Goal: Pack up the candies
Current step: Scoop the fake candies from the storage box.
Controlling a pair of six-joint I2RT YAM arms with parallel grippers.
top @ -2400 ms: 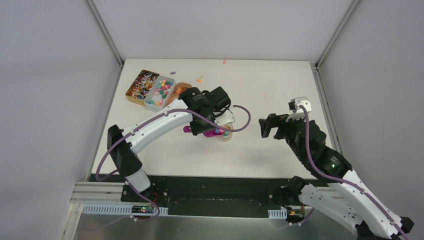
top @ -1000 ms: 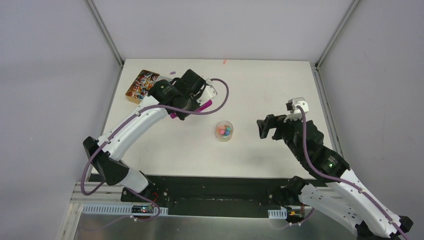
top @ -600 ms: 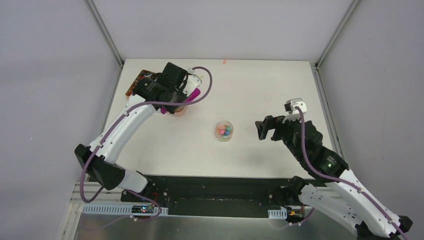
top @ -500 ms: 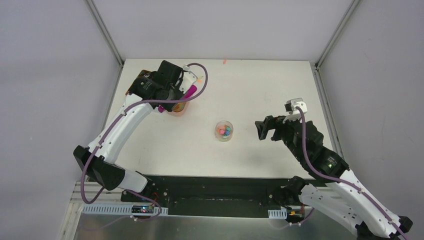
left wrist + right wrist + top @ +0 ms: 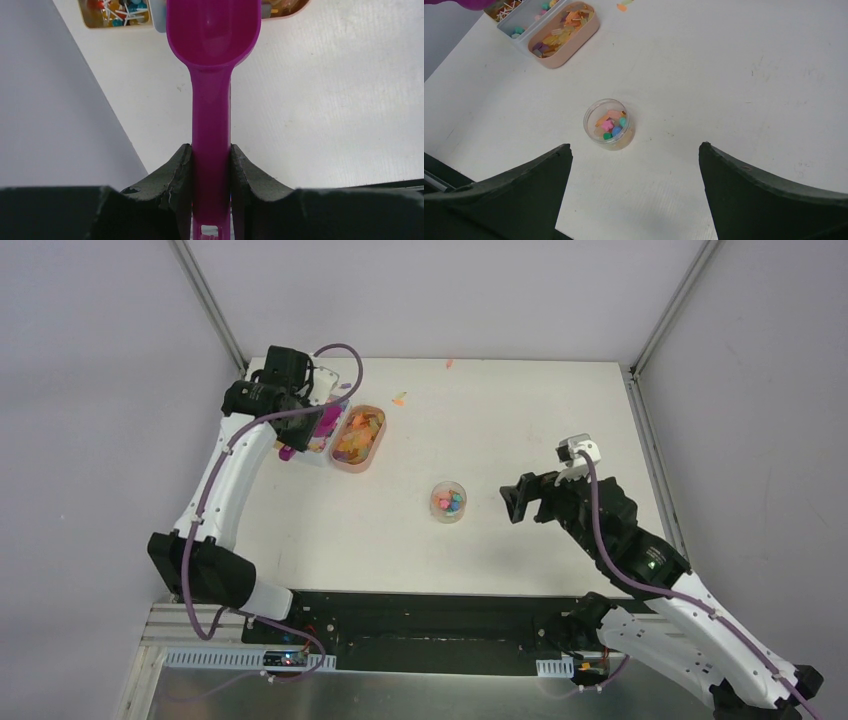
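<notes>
My left gripper [image 5: 300, 437] is shut on the handle of the magenta scoop [image 5: 324, 422] at the far left, over the candy containers. In the left wrist view the scoop's bowl [image 5: 213, 35] is empty and both fingers [image 5: 172, 170] press its handle. Orange-amber candies [image 5: 358, 435] fill a pink tray [image 5: 583, 34]. Pink, green and blue candies [image 5: 610, 124] lie in a small open clear jar [image 5: 449, 502] mid-table. My right gripper [image 5: 522, 500] is open and empty, just right of the jar; in its wrist view [image 5: 635, 146] the jar stands ahead of it.
A grey-white tray [image 5: 526, 20] of mixed candies and a brown tin [image 5: 115, 12] of sticks stand left of the pink tray, partly hidden by the scoop. Loose candy bits [image 5: 400, 398] lie near the far edge. The left wall is close to the left arm.
My left arm has carried the scoop from over the jar back and left to the containers. My right gripper has drifted slightly left, still open.
</notes>
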